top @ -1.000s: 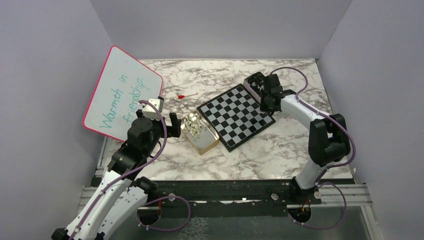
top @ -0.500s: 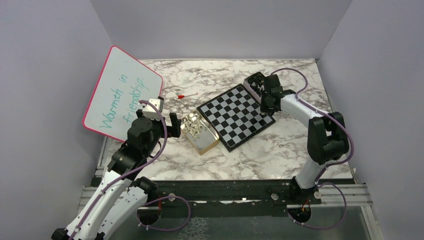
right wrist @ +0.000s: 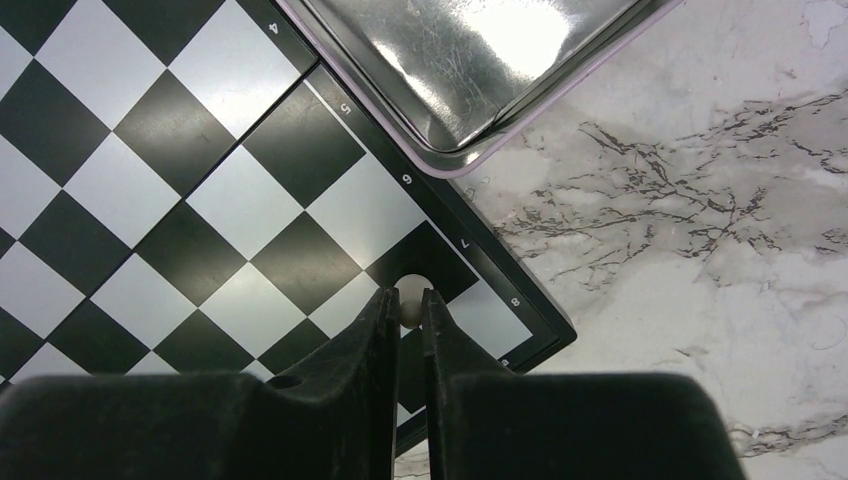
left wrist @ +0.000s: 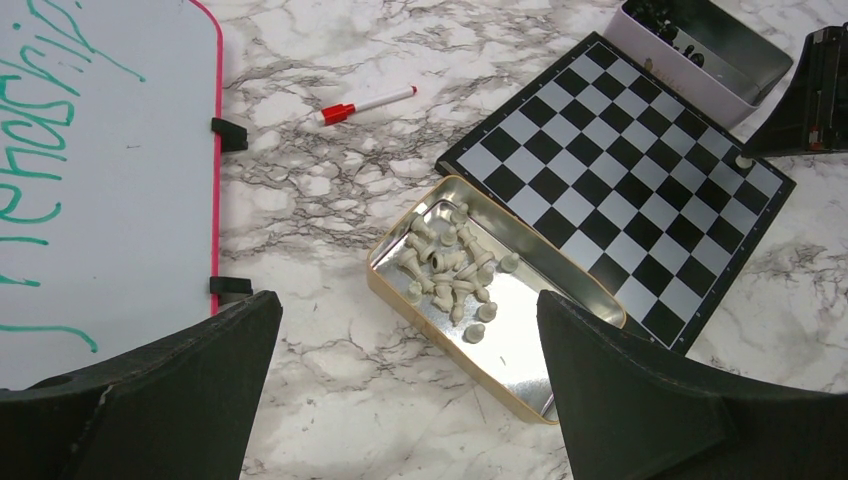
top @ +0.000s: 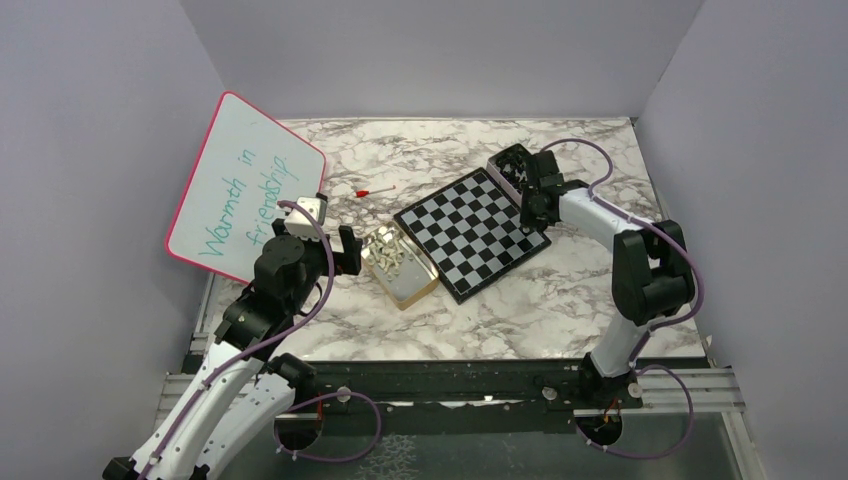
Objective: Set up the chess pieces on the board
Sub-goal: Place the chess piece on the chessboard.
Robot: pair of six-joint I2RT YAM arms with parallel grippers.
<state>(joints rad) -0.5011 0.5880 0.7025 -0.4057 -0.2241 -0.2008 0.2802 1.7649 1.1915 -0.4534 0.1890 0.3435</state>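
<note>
1. Right gripper (right wrist: 408, 297) clamps a pale chess piece (right wrist: 408, 306) on the board (right wrist: 305, 262), next to its right corner square.
2. Left gripper (left wrist: 408, 300) hangs spread wide beside the board.
3. Risk: a sticky release could topple the piece.

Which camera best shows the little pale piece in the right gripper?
The right wrist view: the pale piece sits close up in the right gripper, on the board. The left wrist view shows it as a tiny dot; so does the top view, at the gripper's tip.
</note>
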